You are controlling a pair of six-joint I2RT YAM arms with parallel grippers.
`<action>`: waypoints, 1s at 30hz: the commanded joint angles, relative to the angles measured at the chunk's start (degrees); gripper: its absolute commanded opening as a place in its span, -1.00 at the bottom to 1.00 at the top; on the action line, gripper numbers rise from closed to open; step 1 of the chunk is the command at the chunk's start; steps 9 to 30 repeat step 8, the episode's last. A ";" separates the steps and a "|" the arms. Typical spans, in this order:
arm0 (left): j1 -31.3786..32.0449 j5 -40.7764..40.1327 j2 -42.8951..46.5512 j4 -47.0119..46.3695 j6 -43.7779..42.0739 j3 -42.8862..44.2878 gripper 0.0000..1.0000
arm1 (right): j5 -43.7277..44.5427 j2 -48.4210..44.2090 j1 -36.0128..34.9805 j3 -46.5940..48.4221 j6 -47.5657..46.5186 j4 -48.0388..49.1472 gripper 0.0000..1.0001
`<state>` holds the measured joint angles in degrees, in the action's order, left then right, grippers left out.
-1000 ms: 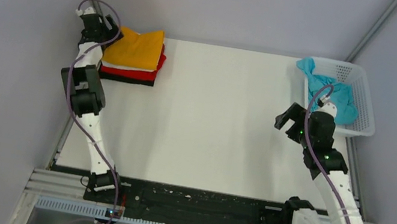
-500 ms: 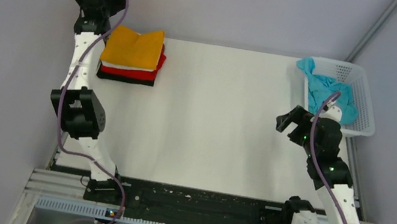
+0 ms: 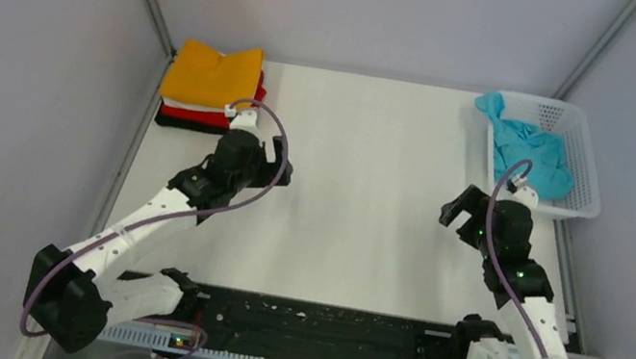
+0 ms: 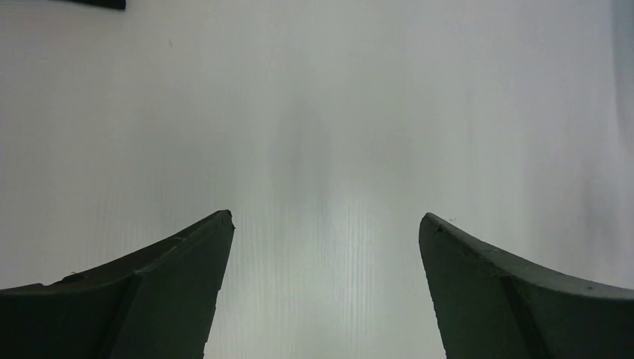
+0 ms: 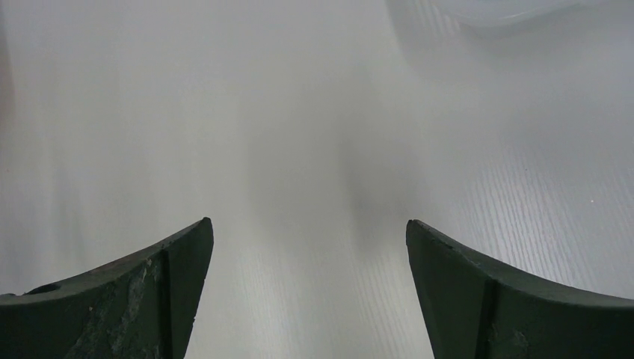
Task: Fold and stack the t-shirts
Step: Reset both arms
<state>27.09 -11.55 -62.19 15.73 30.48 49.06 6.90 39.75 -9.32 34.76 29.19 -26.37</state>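
Left arm (image 3: 146, 219) and right arm (image 3: 549, 350): white links, black joints. A purple cable (image 3: 275, 128) loops behind the left gripper (image 3: 279, 171), and a like one behind the right gripper (image 3: 454, 205). Green lights (image 3: 520, 272) on the right arm's joints. Fingers (image 4: 172, 292) dark, curved, tapering; the right gripper's are scuffed.

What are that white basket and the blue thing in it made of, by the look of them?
The basket looks like white moulded plastic: stiff walls pierced by a regular grid of holes. The teal t-shirt in it looks like soft matte cloth, perhaps cotton knit: it lies crumpled in loose folds and droops over the rim.
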 commanded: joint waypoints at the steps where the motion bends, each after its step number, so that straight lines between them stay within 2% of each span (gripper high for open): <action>1: 1.71 -3.63 3.70 2.90 2.70 -4.77 0.97 | 3.38 -2.10 0.20 -2.45 0.82 4.49 0.97; 5: 1.68 -10.28 6.48 6.20 3.44 -5.82 0.98 | 3.52 -2.16 0.23 -3.45 0.52 5.10 0.97; 30: 1.67 -9.90 7.38 6.29 2.52 -5.24 0.97 | 4.46 -1.32 0.22 -3.02 0.06 5.10 0.97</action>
